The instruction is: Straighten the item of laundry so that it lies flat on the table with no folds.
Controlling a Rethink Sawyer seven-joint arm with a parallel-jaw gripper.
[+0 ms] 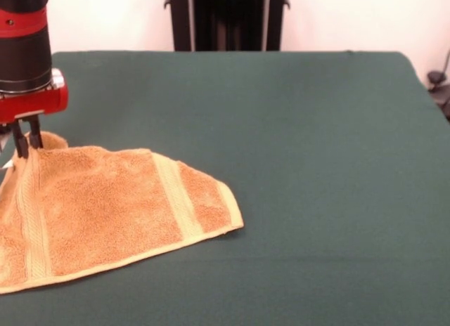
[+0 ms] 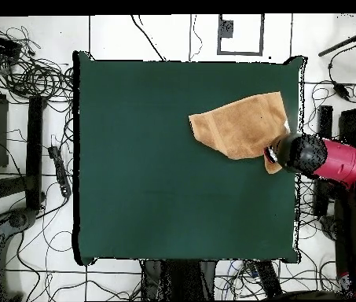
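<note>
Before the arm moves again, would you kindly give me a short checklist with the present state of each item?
1. Gripper at the towel corner: ok.
2. Fingers closed on the cloth: ok, pinched close together with the corner raised.
3. Towel flat: not ok, it rises toward the gripper.
4. Towel fully on the table: ok, the overhead view shows it inside the edge.
5. Tag position: cannot tell.

The table [image 1: 295,129] was covered in plain dark green cloth. One orange-tan towel [image 1: 105,206] lay on it, seen from overhead at about two o'clock from the table's centre, near that edge. One corner of the towel was raised off the cloth.
</note>
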